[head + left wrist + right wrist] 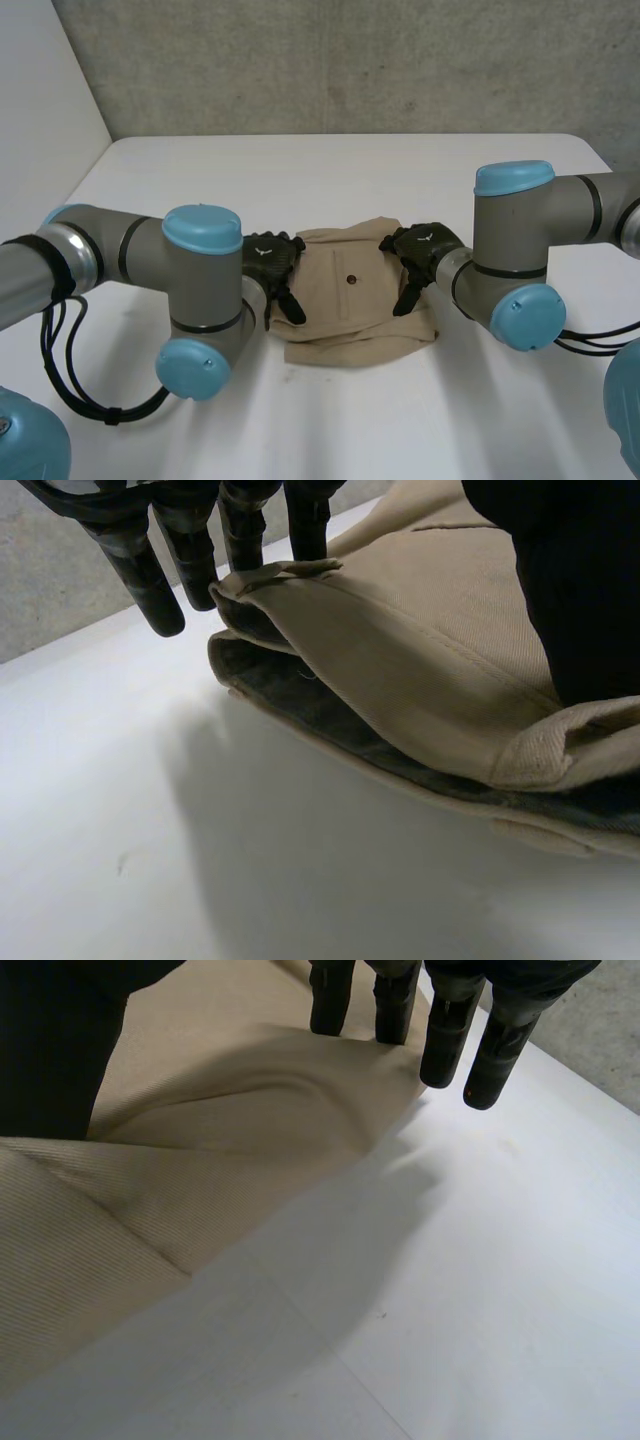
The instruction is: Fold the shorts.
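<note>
2 hands are flanking the shorts [352, 312], equally near: left hand [271, 258] is resting on their left edge, right hand [424, 248] on their right edge, fingers straight, gripping nothing.

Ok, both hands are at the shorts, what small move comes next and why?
Probably close both hands on the shorts: the left hand and right hand sit at their opposite side edges with fingers straight, gripping nothing, so no fold can be lifted yet.
</note>
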